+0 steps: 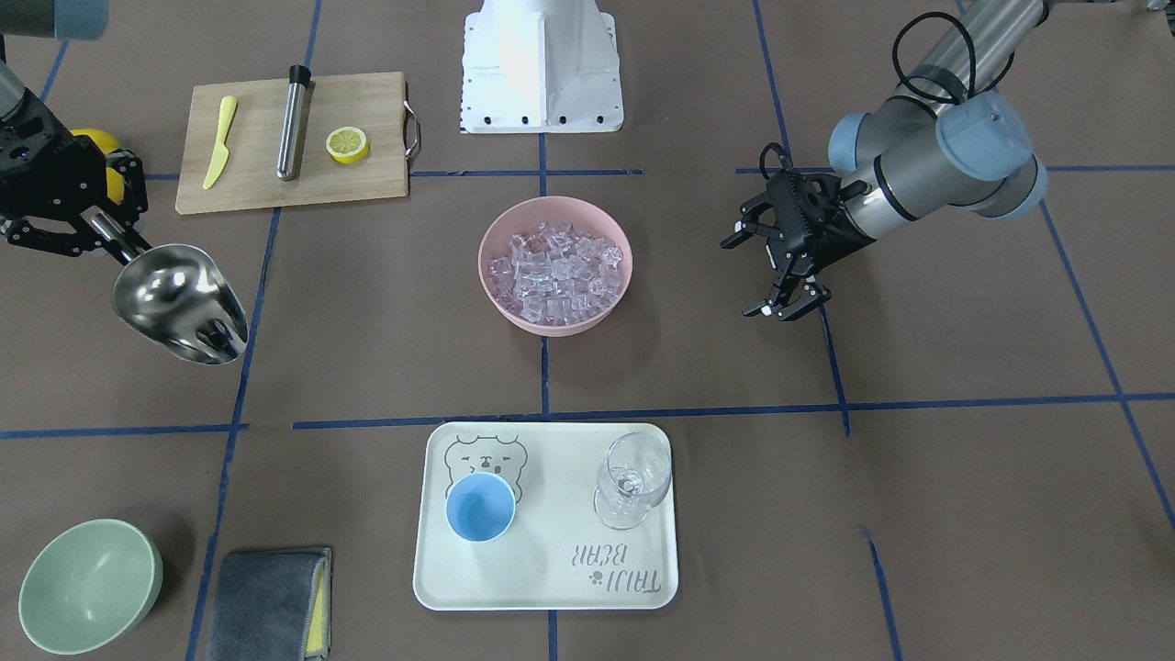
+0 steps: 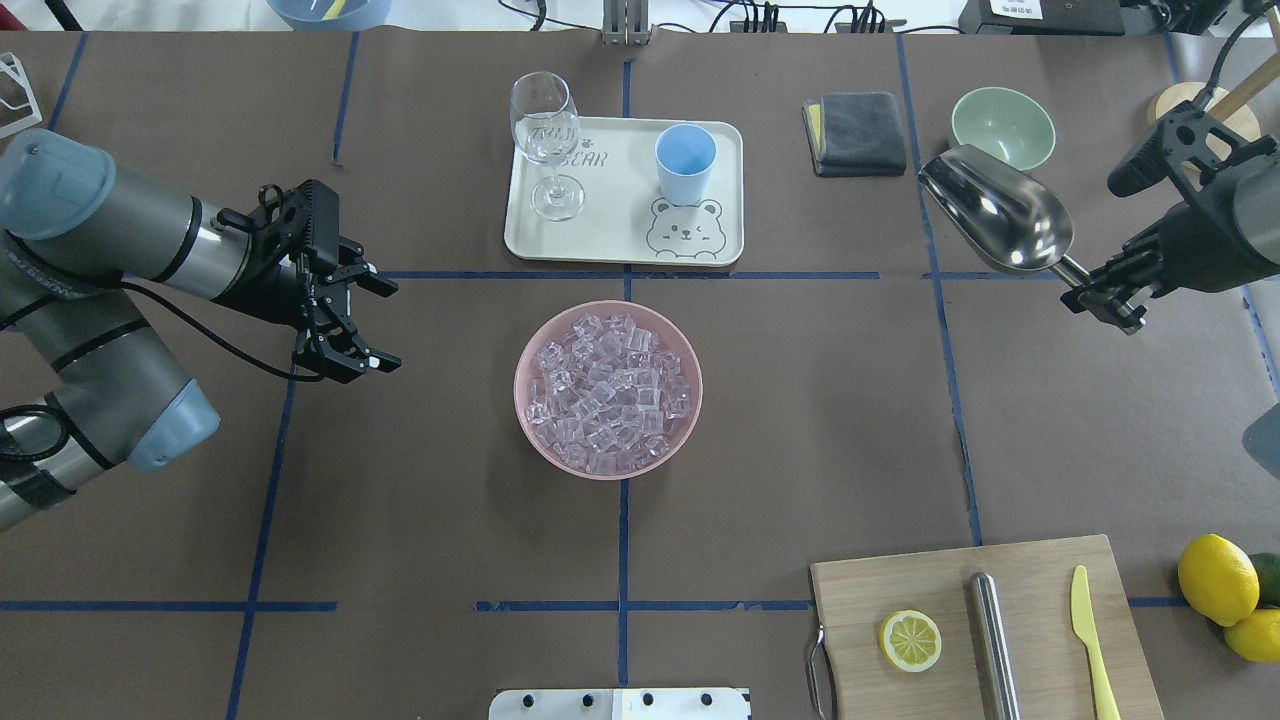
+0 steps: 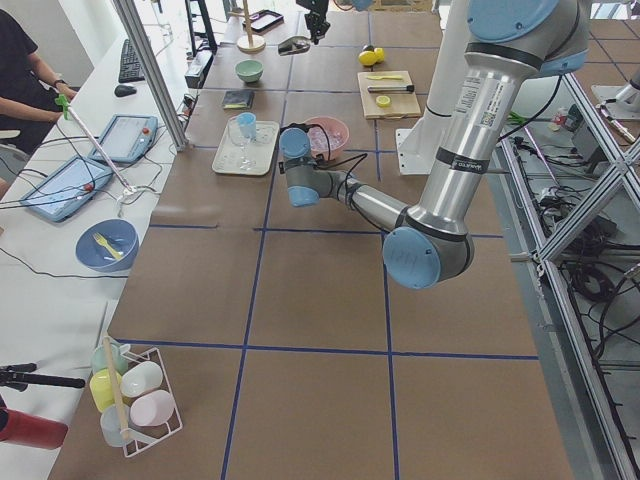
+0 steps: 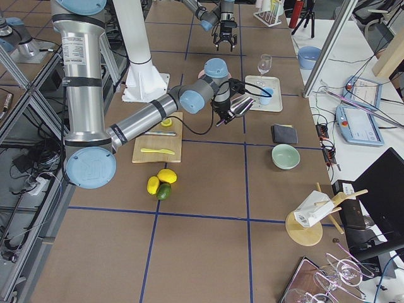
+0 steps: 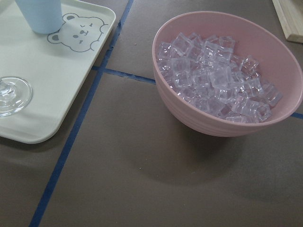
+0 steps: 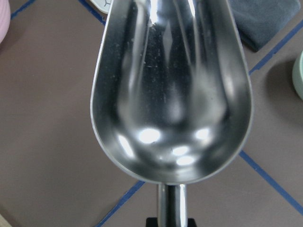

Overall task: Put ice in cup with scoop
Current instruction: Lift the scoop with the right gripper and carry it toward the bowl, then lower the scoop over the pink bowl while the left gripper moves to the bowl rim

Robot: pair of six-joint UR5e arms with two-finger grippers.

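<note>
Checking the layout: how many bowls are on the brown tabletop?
2: the pink bowl, full of ice, at the centre; the pale green bowl beside the grey cloth.

I count: one pink bowl (image 5: 213,120), one green bowl (image 2: 1003,127), one cup (image 2: 686,160), scoop (image 2: 1000,215), tray (image 2: 620,185), glass (image 2: 545,125), board (image 2: 1035,600) (ice cubes (image 2: 610,395) beyond counting).

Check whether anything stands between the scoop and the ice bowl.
Nothing visible does. The right pincer holds the empty scoop off to one side of the pink bowl of ice; only bare table lies between.
</note>
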